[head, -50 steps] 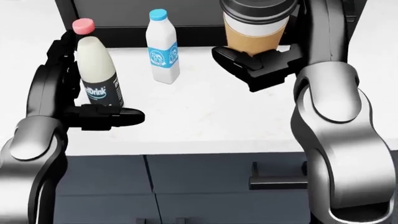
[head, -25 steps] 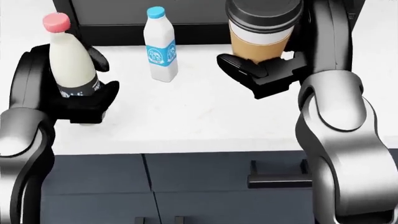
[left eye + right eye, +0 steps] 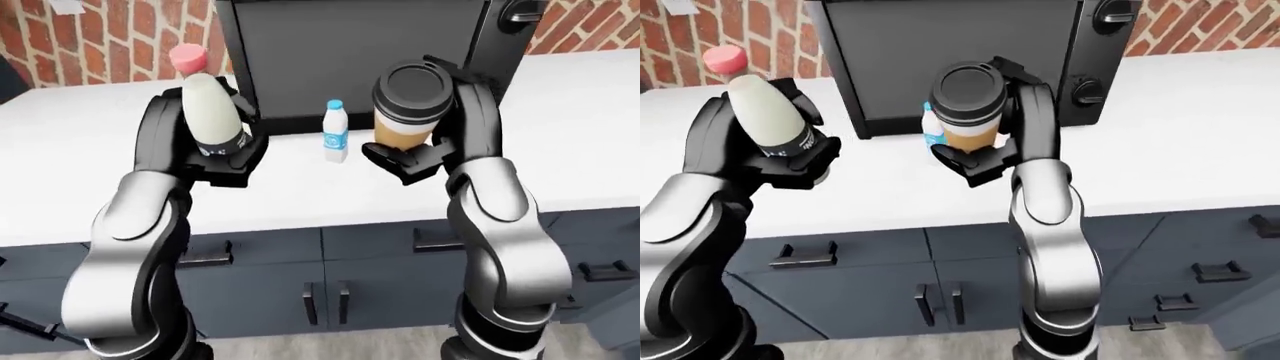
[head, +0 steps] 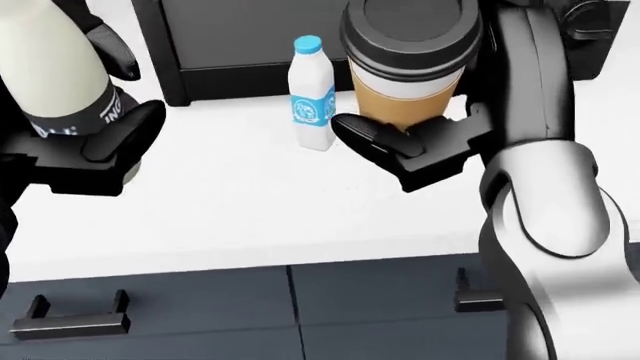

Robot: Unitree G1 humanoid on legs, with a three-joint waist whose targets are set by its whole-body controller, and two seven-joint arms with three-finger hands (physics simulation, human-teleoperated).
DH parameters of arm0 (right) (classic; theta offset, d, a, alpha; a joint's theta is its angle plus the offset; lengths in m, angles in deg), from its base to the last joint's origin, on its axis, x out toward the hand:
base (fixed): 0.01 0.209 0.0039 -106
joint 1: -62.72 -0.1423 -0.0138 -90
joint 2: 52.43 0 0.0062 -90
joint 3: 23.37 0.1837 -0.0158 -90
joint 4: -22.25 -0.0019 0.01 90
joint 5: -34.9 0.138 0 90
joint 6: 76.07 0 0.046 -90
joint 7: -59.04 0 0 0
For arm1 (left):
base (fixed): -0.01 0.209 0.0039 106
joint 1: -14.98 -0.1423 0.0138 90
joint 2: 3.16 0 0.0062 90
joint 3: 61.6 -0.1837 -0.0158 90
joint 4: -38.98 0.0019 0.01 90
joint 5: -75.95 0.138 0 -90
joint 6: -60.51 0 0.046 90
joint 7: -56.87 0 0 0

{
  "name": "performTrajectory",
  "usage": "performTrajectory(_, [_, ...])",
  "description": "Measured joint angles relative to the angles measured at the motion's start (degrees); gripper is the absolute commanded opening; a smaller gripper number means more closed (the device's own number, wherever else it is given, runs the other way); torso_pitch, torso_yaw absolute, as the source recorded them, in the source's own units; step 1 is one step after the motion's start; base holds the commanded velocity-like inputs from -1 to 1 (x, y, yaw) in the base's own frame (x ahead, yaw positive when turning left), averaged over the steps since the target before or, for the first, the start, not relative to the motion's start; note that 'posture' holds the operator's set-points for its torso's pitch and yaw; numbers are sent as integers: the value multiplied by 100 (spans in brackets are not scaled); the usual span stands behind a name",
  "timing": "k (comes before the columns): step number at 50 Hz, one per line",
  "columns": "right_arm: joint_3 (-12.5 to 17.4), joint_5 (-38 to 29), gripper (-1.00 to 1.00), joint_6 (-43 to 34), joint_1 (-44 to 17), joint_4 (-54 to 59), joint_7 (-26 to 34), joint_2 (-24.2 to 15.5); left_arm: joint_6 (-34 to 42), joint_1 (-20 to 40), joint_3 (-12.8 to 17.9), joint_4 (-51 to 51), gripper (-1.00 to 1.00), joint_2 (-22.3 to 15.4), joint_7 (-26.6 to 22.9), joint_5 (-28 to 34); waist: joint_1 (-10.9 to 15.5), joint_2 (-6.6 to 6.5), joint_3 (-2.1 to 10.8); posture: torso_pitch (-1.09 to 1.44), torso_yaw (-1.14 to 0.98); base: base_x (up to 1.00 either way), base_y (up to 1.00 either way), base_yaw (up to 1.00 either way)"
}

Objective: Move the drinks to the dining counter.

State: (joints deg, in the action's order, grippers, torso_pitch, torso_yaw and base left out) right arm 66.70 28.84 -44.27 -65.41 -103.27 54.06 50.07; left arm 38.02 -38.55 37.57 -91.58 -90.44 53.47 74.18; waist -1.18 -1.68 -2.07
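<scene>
Drinks bottle (image 3: 335,131) stands on white counter (image 3: 300,184) before brick wall (image 3: 100,41).

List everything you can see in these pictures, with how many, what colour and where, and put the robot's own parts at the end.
Milk bottle: one, cream with pink cap and dark label, held up in the left hand.
Coffee cup: one, tan with black lid, held up in the right hand.
Small bottle: one, white with blue cap and label, standing on the counter by the microwave.
Microwave: one, black, on the counter against the wall.
Counter: one, white top.
Cabinets: dark grey, black handles, under the counter.
Brick wall: red, behind the counter.
Left hand: one, black, shut on the milk bottle.
Right hand: one, black, shut on the coffee cup.
</scene>
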Motion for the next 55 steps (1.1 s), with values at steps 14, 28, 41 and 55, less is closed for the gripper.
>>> performTrajectory(14, [-20, -47, -97, -123, -36, -178, 175, 154, 258, 126, 36, -85, -100, -115, 49, -6, 300, -45, 2, 0, 0, 0, 32, 57])
performTrajectory(28, [-25, 51, -97, -227, -64, -189, 257, 108, 301, 179, 22, -108, -100, -106, 91, 22, 235, 387, 109, 0, 0, 0, 0, 100])
performTrajectory(41, [-183, 102, -97, -386, 35, -115, 310, 170, 435, 26, 109, -111, -100, -100, 132, 43, 458, -132, -65, 0, 0, 0, 0, 100])
performTrajectory(55, [22, 25, -97, -381, -29, -176, 245, 103, 440, 81, -15, -182, -100, -84, 61, -101, 220, 448, -14, 0, 0, 0, 0, 100])
